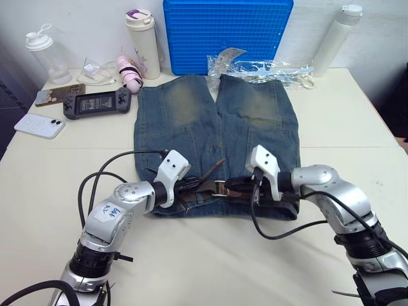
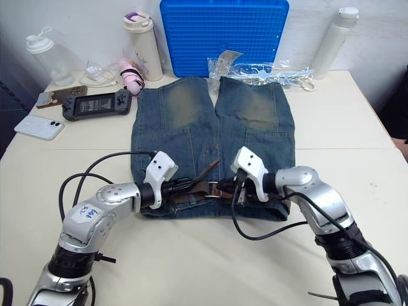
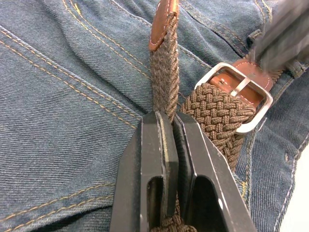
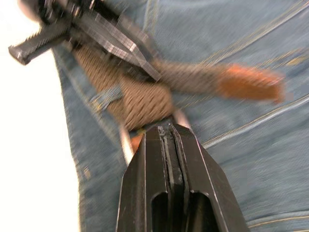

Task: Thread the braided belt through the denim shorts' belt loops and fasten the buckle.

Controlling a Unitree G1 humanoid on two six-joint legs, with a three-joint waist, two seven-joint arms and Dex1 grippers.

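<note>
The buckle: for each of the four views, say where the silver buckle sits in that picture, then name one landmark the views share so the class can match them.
Left eye view: the buckle lies on the waistband, between the two grippers.
Right eye view: at the same spot on the denim shorts.
Left wrist view: its silver frame is beside the left gripper, which pinches the braided belt.
Right wrist view: blurred; a silver edge by the right gripper.
Shared landmark: the belt's tan leather tip.

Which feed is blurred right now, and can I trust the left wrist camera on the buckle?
Right wrist view: motion-smeared, the braided belt streaked. Left wrist view: crisp on the buckle and weave, only a dark blurred shape at one corner. Head views: evenly lit, soft shadows beneath the arms.
</note>
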